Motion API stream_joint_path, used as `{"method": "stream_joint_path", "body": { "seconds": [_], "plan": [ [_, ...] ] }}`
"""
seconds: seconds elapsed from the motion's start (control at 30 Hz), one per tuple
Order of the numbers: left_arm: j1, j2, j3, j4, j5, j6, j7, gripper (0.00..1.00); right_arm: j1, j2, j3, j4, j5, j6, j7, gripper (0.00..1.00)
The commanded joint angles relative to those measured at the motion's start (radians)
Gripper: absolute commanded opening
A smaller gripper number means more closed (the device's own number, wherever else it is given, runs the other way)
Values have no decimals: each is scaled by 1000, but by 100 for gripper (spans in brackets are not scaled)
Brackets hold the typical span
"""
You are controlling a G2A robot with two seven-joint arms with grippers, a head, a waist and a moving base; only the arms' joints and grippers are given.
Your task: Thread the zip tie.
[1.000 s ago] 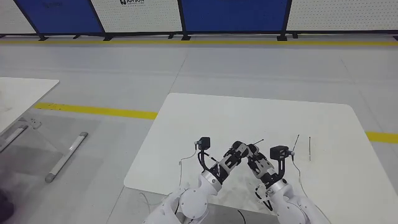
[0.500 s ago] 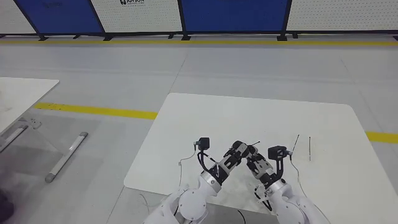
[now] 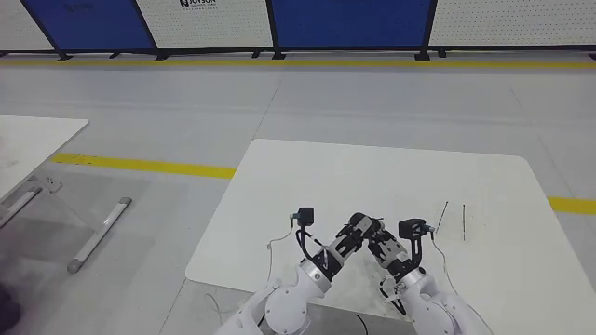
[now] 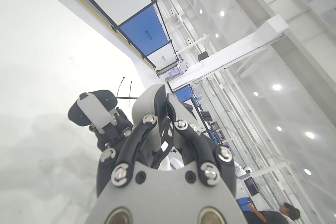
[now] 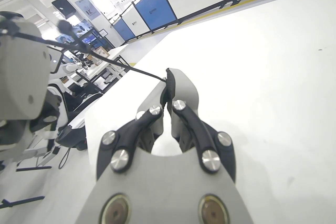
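- Held above the white table [image 3: 391, 163], close to its near edge: a thin black zip tie [image 5: 118, 63], stretched across the gap between the two claws.
- Right gripper [image 5: 167, 78]: clenched on one end of the zip tie, with the strap leaving straight from the fingertips.
- Left gripper [image 4: 164, 95]: pads pressed together and clamped on the far stretch of the same strap; exact grip spot hidden behind a finger.
- Strap: narrow, flat, dark plastic, nearly straight between the claws.
- Near the left gripper, a short branch rising off the strap to a dark lump [image 5: 63, 25]; too blurred to tell head from tail.
- Fingers [image 5: 185, 89]: smooth white shells lined with black ribbed pads, carried on black links with round silver screws over a grey plate.
- Two spare zip ties [image 3: 443, 215]: flat on the table beyond the right gripper, just beside each other, apart from both claws.
- Table: matte white, with rounded corners.
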Motion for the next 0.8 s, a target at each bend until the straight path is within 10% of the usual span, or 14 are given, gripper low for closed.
{"method": "stream_joint_path", "body": {
  "seconds": [0.0,0.57,0.6,0.63,0.67,0.77],
  "plan": [
    [0,0,-1,-1,1,0,0,0,1,0,0,2,0,2,1,0],
    [11,5,-7,-27,14,0,10,0,5,-4,5,4,8,-3,1,0],
    [8,4,-8,-22,21,7,23,0,2,-4,8,1,13,-6,-3,12],
    [5,3,-6,-17,24,10,30,0,0,-4,12,-2,18,-8,-8,69],
    [3,2,-5,-12,24,13,37,0,-4,-3,16,-6,22,-11,-15,100],
    [-3,0,-4,7,35,16,72,0,-25,0,39,-25,30,-21,-54,100]
  ]
}}
